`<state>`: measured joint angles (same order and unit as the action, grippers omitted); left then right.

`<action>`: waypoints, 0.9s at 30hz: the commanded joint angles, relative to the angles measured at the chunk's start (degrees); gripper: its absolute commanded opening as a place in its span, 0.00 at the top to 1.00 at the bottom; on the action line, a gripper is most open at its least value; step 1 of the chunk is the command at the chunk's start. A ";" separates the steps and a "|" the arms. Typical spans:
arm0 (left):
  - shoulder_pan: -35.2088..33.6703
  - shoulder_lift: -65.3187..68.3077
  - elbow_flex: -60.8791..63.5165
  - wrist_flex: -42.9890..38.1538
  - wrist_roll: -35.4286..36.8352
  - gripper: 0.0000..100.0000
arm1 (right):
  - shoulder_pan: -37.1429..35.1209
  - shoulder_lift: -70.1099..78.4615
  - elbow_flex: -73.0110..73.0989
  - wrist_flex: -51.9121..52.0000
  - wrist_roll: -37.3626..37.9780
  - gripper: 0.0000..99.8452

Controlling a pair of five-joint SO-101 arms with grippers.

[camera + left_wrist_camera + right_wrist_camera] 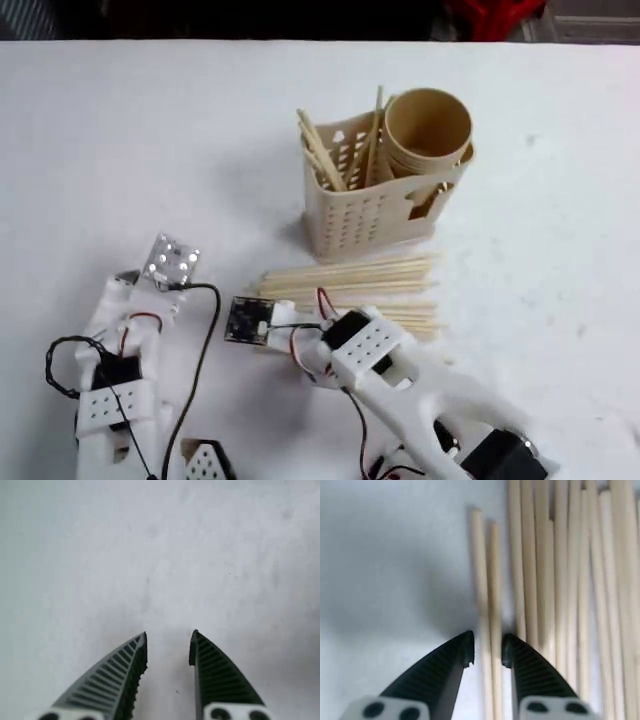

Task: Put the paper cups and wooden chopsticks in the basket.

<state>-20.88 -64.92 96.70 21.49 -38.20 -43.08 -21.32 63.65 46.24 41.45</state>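
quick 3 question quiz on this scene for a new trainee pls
1. True or false: the paper cups already stand in the basket.
2. In the right wrist view, what runs through the gap between the right gripper fingertips?
A. a paper cup
B. two wooden chopsticks
C. nothing
3. Fill in: the left gripper is open over bare ____.

Key: 1 true; 2 B; 3 table.
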 commanded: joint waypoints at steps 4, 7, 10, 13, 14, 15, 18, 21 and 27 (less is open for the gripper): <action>0.92 -0.48 -0.09 0.35 -0.35 0.85 | 1.80 1.10 -1.23 -0.84 0.62 0.98; 0.92 -0.48 -0.09 0.35 -0.35 0.85 | 1.80 -0.66 -1.32 -0.48 0.62 0.98; 0.92 -0.48 -0.09 0.35 -0.35 0.85 | 1.80 -5.41 -2.29 3.21 0.62 0.98; 0.92 -0.48 -0.09 0.35 -0.35 0.85 | 1.80 -11.82 -4.31 8.22 0.62 0.98; 0.92 -0.48 -0.09 0.35 -0.35 0.85 | 1.80 -13.93 -5.10 9.89 0.62 0.98; 0.92 -0.48 -0.09 0.35 -0.35 0.85 | 1.80 -15.96 -5.89 11.38 0.62 0.98; 0.92 -0.48 -0.09 0.35 -0.35 0.85 | 1.80 -20.18 -8.26 14.99 0.62 0.98; 0.92 -0.48 -0.09 0.35 -0.35 0.85 | 1.80 -20.70 -8.44 15.96 0.70 0.98; 0.92 -0.48 -0.09 0.35 -0.35 0.85 | 1.80 -12.88 -5.45 11.38 0.70 0.88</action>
<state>-20.62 -64.92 96.70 21.49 -38.20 -41.76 -37.67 58.11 60.48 41.36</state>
